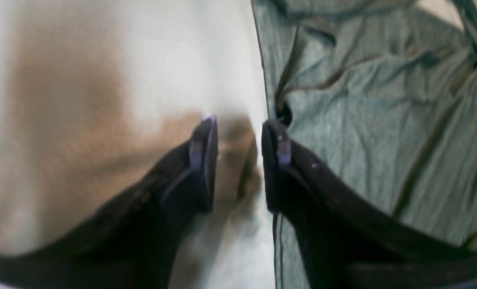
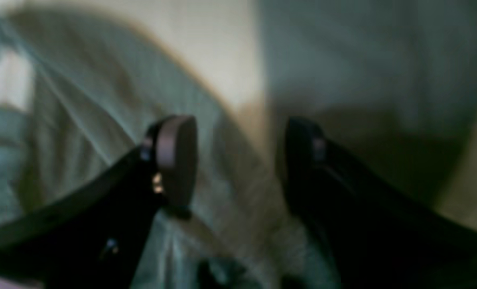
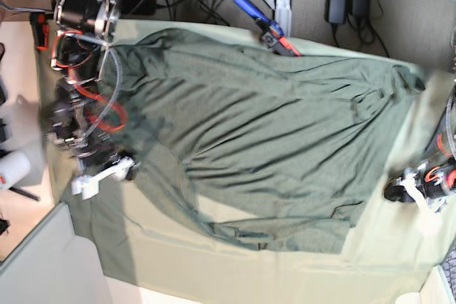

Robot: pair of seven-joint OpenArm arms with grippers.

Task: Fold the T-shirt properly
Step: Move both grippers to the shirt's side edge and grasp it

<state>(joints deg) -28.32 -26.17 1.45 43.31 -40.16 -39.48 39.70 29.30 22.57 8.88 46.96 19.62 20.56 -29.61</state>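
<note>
T-shirt (image 3: 263, 133) isn't gripped by either arm right now. Left gripper (image 1: 238, 132) has its fingers apart with nothing between them, sitting right at the shirt's edge. Right gripper (image 2: 238, 160) is spread wide over a sleeve fold, too blurry to call contact. Shirt lies rumpled across the table cloth (image 3: 214, 261). Looks like pre-grasp, so next up is pinching the edges.
</note>
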